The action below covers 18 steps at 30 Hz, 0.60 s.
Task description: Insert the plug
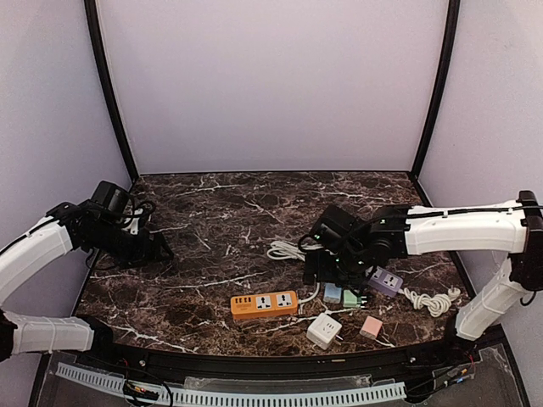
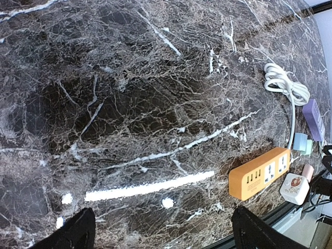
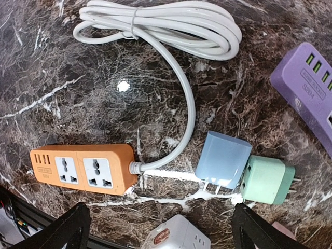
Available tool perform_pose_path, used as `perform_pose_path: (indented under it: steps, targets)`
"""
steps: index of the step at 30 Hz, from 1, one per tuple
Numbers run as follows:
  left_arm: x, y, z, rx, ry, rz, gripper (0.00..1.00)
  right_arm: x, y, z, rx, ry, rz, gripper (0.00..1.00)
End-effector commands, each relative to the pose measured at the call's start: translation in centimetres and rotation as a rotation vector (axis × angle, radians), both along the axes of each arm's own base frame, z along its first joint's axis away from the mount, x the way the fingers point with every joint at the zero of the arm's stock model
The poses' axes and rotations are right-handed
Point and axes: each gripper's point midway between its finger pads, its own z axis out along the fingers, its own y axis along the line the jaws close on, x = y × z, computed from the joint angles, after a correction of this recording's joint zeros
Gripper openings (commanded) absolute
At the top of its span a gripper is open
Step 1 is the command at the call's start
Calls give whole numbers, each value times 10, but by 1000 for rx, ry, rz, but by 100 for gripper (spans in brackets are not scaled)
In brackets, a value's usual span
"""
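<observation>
Left arm: the left gripper (image 1: 161,250) hangs low over the left side of the table, its fingers (image 2: 78,233) spread wide with only bare stone between them.
Table: a dark brown marble tabletop with white veins (image 1: 212,212).
Strip: a flat orange plastic power strip (image 1: 264,303) lies near the front edge, face up. It shows two sockets, with small ports at its left end.
Cord: the strip's white round cord (image 3: 189,104) leaves its right end and curves back to a tied coil (image 1: 284,250) farther from the front.
Cube: a white cube-shaped adapter (image 1: 323,330) sits in front of the strip's right end, close to the table edge.
Right arm: the right gripper (image 1: 327,278) hovers just above the plugs. Its fingers (image 3: 67,231) are wide apart and grip nothing.
Blue plug: a pale blue square plug adapter (image 3: 222,162) lies on the marble just right of the strip's cord end. Its prongs point toward the front edge, and it sits apart from the sockets.
Green plug: a mint green square plug adapter (image 3: 264,180) touches the blue one's right corner, prongs pointing right.
Pink: a small pink block adapter (image 1: 371,327) sits in front of the green plug adapter, to the right of the cube.
Purple: a lilac plastic power strip (image 1: 386,281) lies angled to the right of the plugs, with its bundled white cable (image 1: 433,301) farther right.
</observation>
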Motion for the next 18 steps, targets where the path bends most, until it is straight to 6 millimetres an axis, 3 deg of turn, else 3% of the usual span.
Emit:
perform_pose_path:
  steps: [1, 4, 13, 18]
  targets:
    - [-9, 6, 7, 53, 0, -9, 92, -7, -3, -7, -60, 26, -187, 93]
    - [-10, 4, 10, 53, -26, -12, 92, -14, 3, -19, -100, 60, -210, 92]
    - [-17, -5, 13, 58, -53, -59, 92, -14, -13, -36, -164, 38, -277, 86]
    - [-17, -5, 14, 59, -59, -57, 92, -19, -12, -55, -164, 65, -250, 83]
